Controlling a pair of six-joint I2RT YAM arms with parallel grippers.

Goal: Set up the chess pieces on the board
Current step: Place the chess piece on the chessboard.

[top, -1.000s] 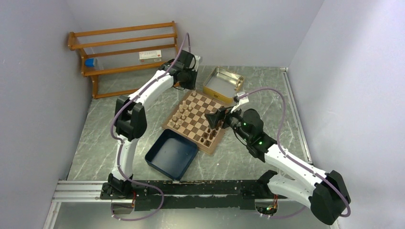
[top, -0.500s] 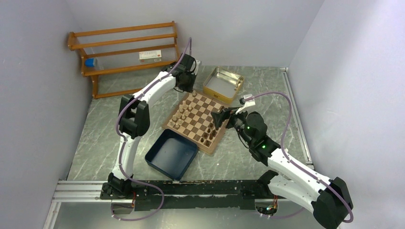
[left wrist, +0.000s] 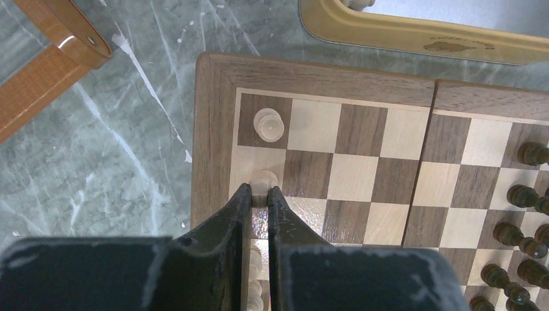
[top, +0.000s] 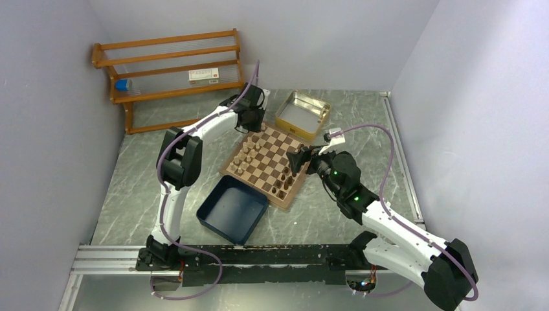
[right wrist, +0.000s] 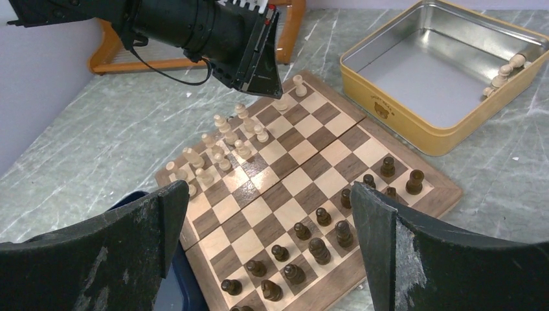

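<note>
Right, notes for this moment. The flat wooden chessboard with dark brown and cream squares [top: 268, 155] lies at an angle in the middle of the grey marbled bench [top: 129, 194]. The navy blue square tray [top: 233, 208] sits at its near side and the shiny metal tin with yellow walls [top: 299, 109] at its far side.

I see the left fingers [top: 254, 123] down at the board's far left corner. They are drawn close together and clamped on a small light tan turned piece [left wrist: 263, 180]. From the left wrist view, that piece sits on the cream square next to the corner, on the edge column. A rounded light tan corner piece [left wrist: 268, 124] stands on the dark corner square just beside it.

The other light tan pieces [right wrist: 220, 152] stand in two loose rows along that side, not all centred on their squares. The dark brown pieces [right wrist: 317, 243] stand in two rows along the opposite side.

The right fingers [top: 296, 159] hover above the dark side, spread wide, gripping nothing.

At least one light tan stray piece [right wrist: 507, 70] lies inside the tin near its wall. An orange-brown wooden rack [top: 168, 65] stands back left against the wall.
</note>
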